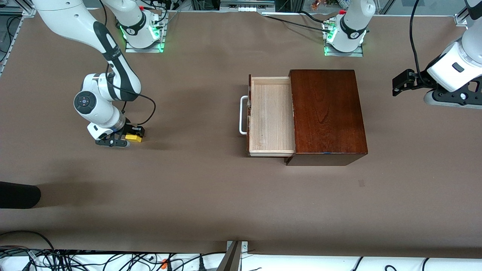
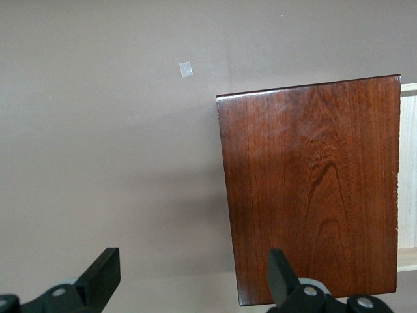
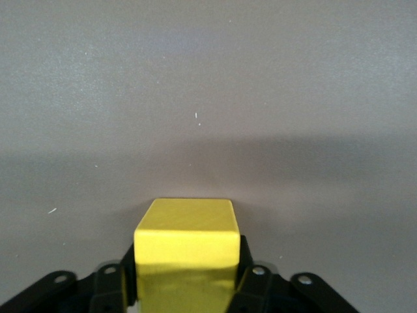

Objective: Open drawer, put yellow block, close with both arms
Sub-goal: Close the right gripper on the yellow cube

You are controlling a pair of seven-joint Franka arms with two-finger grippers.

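Note:
The mahogany box (image 1: 327,113) stands mid-table toward the left arm's end. Its drawer (image 1: 271,114) is pulled open toward the right arm's end, its pale wood inside bare and its white handle (image 1: 243,114) in front. My right gripper (image 1: 130,137) is low at the table toward the right arm's end. It is shut on the yellow block (image 1: 134,138), which fills the gap between the fingers in the right wrist view (image 3: 186,251). My left gripper (image 1: 397,84) is open and empty, held up in the air past the box's closed end. The left wrist view shows the box (image 2: 313,189) and a strip of the drawer (image 2: 409,176).
A small grey patch (image 1: 361,183) lies on the brown table nearer the front camera than the box, and it also shows in the left wrist view (image 2: 186,69). A dark object (image 1: 19,195) juts in at the right arm's end. Cables run along the front edge.

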